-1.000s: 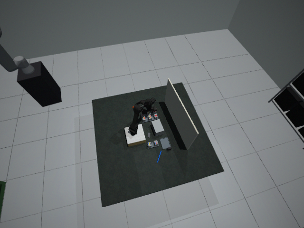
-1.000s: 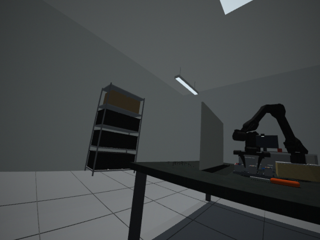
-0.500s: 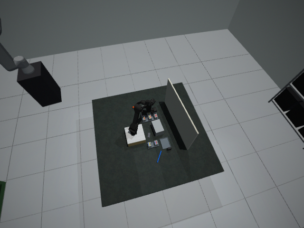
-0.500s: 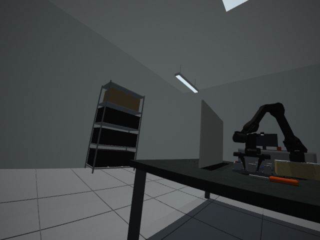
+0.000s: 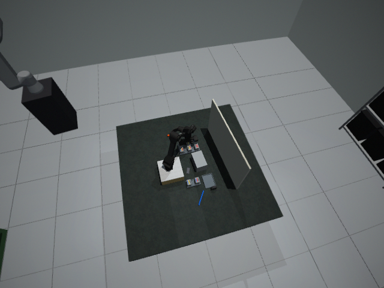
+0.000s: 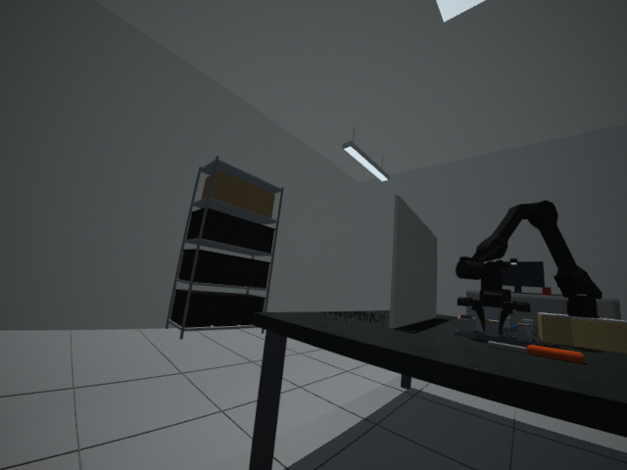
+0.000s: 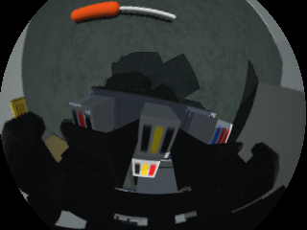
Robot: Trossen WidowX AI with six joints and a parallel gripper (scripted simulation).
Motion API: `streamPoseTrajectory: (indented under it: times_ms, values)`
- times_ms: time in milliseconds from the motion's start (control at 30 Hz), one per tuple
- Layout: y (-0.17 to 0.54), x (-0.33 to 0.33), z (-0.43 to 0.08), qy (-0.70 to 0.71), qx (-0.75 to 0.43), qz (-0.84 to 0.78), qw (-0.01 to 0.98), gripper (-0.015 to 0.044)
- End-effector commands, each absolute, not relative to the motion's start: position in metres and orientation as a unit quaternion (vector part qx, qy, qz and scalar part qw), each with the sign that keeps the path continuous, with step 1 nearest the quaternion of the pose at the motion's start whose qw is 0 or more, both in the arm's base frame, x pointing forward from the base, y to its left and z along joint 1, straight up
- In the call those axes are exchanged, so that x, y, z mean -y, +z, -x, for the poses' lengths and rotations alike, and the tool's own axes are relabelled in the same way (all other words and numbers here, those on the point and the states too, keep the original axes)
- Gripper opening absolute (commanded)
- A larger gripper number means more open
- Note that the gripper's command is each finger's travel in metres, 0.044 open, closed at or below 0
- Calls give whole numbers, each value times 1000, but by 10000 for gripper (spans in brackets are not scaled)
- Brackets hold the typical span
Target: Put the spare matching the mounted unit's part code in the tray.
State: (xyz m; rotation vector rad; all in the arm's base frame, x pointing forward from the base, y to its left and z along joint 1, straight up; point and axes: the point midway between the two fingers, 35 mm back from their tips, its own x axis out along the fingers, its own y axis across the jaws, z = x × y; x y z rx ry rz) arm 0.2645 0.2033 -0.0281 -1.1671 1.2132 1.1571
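My gripper (image 5: 188, 143) (image 6: 494, 330) (image 7: 154, 124) is down at the three-unit rack (image 7: 129, 106), its fingers shut on the sides of the middle grey unit (image 5: 189, 148) (image 6: 493, 324) (image 7: 155, 140). That unit shows black, yellow and black stripes, and a white label with black, yellow and red bars. The left unit (image 7: 103, 114) shows black and red stripes; the right unit (image 7: 201, 127) has blue and red bars. Two more labelled units (image 5: 189, 182) (image 5: 197, 180) stand on another base beside the grey tray (image 5: 209, 180). I cannot tell whether the held unit is lifted.
A grey box (image 5: 199, 159) stands between the rack and tray. A tall panel (image 5: 227, 145) (image 6: 413, 267) stands alongside. A wooden block (image 5: 170, 171) (image 6: 582, 331) is by the arm's base. An orange-handled tool (image 6: 555, 353) (image 7: 96, 11) and a blue rod (image 5: 201, 198) lie on the table.
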Motion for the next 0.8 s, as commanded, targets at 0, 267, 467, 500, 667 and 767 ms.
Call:
streamPoseTrajectory:
  times_ms: [0, 267, 467, 500, 667, 767]
  values:
    - [-28, -203, -265, 483, -506, 487, 522, 63]
    - [-28, -203, -265, 483, -506, 487, 522, 0]
    - [-7, -205, -266, 483, -506, 487, 523, 0]
    - [2, -205, -266, 483, -506, 487, 523, 0]
    - [45, -203, -264, 484, -506, 487, 523, 0]
    - [51, -203, -263, 484, -506, 487, 523, 0]
